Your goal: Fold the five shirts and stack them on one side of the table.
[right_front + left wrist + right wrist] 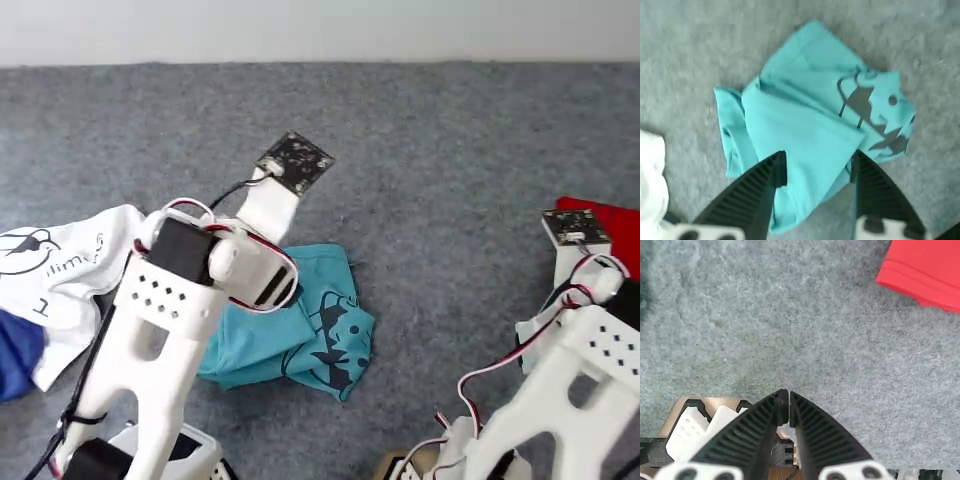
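Observation:
A teal shirt point(300, 335) with a dark print lies crumpled and half folded in the middle of the grey table. My left gripper point(817, 165) hangs open well above the teal shirt point(810, 125), gripping nothing. A white shirt point(60, 270) lies at the left edge over a blue shirt point(18, 355). A red shirt point(610, 225) lies at the right edge. My right gripper point(788, 402) is shut and empty above bare table, apart from the red shirt point(925, 267).
The grey felt table point(440, 170) has free room at the back and between the teal and red shirts. The arm bases point(150, 450) stand along the front edge. The table's front edge and a base part point(695, 427) show in the right wrist view.

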{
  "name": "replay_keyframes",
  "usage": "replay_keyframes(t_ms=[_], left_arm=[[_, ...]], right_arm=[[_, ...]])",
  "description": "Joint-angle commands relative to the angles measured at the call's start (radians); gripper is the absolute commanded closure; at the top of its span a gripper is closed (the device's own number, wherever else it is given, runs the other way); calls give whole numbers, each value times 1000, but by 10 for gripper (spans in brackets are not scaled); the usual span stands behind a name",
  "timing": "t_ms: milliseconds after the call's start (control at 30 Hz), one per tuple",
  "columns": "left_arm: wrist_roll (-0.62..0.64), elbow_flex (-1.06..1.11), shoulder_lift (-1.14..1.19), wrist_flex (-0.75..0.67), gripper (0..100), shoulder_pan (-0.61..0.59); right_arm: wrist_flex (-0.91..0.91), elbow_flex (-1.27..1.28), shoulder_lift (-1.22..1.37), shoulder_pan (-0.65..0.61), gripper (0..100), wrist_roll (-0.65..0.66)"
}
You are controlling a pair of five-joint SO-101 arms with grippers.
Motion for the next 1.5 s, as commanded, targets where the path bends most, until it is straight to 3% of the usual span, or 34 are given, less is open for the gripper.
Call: replay_keyframes(t_ms=[0,200,500,667,967,1300,1467], left_arm=[[8,-5,-20,-57,787,49],[5,154,135,-147,787,54],[5,163,427,-152,790,63],[5,165,442,-172,790,63],[8,142,443,-101,791,186],[5,140,451,-189,791,54],[5,143,453,-209,791,51]], right_arm=[[39,0,-16,-7,990,2],[39,0,-18,-7,990,2],[39,0,-24,-7,990,2],[39,0,-24,-7,990,2],[39,0,-24,-7,990,2],[39,0,-21,-4,990,2],[39,0,-16,-7,990,2]])
